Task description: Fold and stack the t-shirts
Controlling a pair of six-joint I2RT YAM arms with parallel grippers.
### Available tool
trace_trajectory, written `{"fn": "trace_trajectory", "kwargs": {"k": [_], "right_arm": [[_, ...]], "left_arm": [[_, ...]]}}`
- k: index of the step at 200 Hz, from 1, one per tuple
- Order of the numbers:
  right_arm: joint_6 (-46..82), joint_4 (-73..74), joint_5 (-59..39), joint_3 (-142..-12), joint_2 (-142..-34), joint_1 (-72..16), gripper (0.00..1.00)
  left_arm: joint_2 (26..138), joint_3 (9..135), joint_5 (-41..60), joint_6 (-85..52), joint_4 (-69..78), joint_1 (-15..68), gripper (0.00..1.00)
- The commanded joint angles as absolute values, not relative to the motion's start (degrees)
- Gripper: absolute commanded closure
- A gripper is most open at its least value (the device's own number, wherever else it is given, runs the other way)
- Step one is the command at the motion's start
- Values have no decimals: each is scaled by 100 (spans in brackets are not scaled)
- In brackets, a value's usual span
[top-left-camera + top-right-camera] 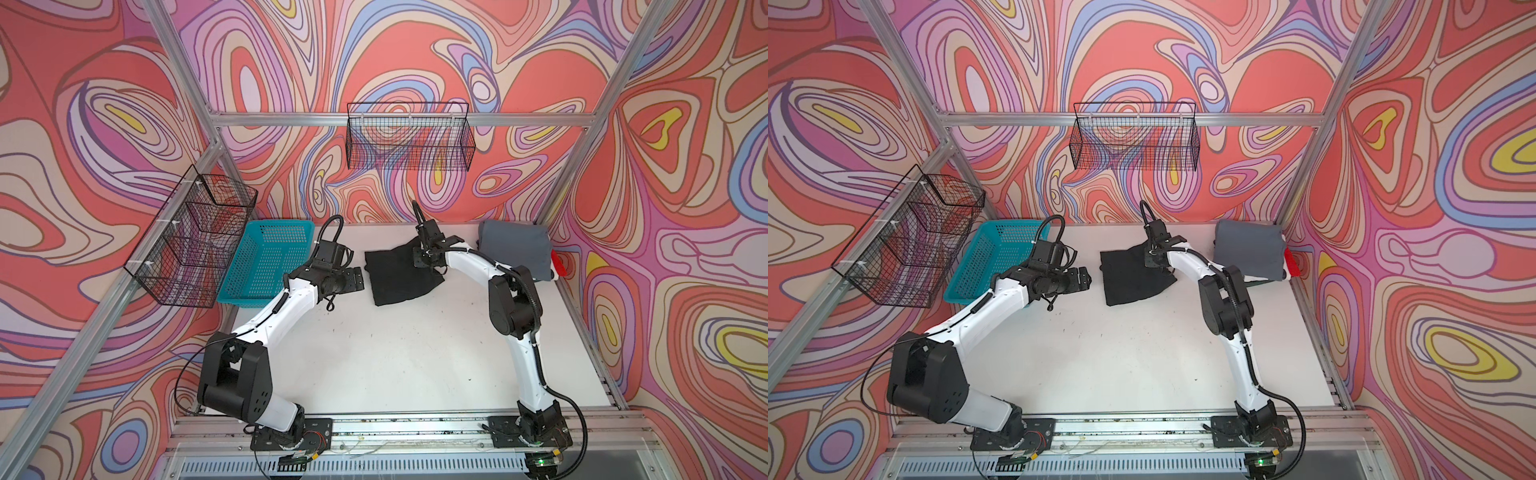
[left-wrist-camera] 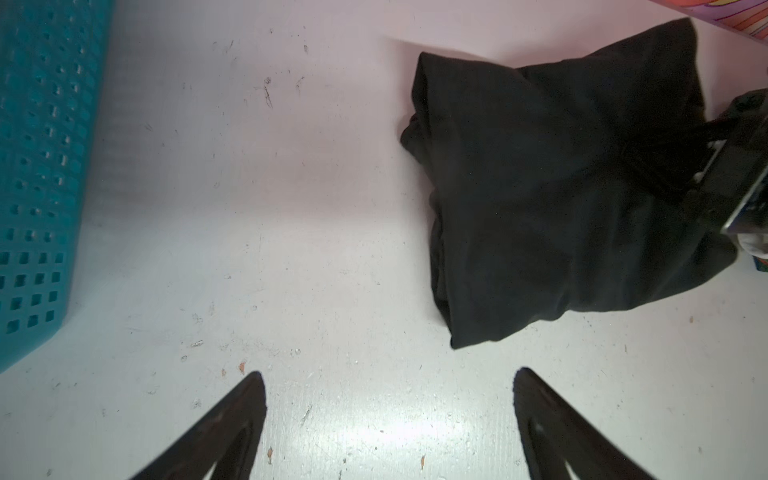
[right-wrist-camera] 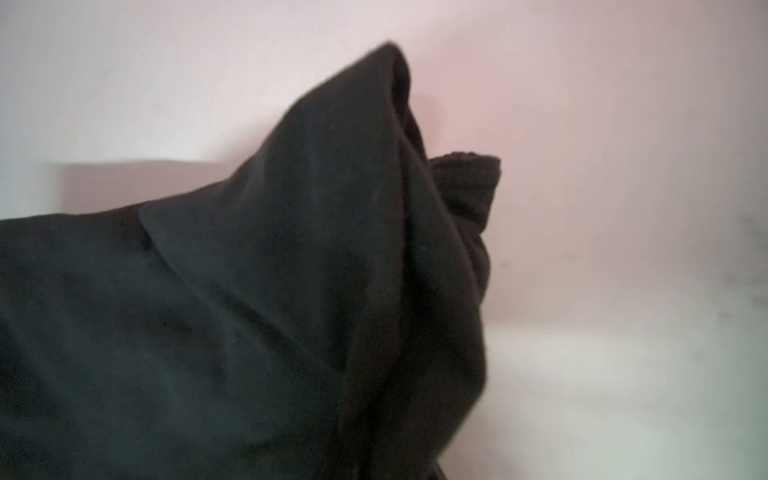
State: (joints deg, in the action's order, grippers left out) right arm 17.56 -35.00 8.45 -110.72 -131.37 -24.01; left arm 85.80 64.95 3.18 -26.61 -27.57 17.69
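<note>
Folded black soft-cloth t-shirt point(image 1: 399, 276) pinched by the right gripper point(image 1: 423, 261), with the pile off to its right.
The shirt lies at the far middle of the white table point(image 1: 395, 357), at a slight slant. The clenched grip sits on its right-hand side (the cloth puckers into a peak in the right wrist view). The slate-grey folded t-shirt point(image 1: 515, 249) topping the pile sits in the far right corner, nearer that arm, so I judge a rightward carry is due. The left gripper point(image 2: 388, 374) hangs spread wide over bare table just left of the shirt, grasping nothing.

Turquoise basket point(image 1: 266, 262) far-L on white table point(image 1: 395, 357), w/ L wire basket point(image 1: 195, 241) & rear wire basket point(image 1: 409, 139) hung above
</note>
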Motion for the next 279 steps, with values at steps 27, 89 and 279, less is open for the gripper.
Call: {"fn": "trace_trajectory", "kwargs": {"k": [27, 89, 279], "right_arm": [[941, -4141, 1670, -11785, -12666, -1725, 100], [579, -4213, 1786, -12097, -12488, -968, 100], [1271, -2178, 1567, -10177, -10789, 839, 100]], "left_arm": [[8324, 6234, 552, -2751, -2582, 1767, 8], [8271, 5986, 632, -2782, -2441, 1771, 8], [8498, 6035, 762, -2822, -2416, 1769, 8]]}}
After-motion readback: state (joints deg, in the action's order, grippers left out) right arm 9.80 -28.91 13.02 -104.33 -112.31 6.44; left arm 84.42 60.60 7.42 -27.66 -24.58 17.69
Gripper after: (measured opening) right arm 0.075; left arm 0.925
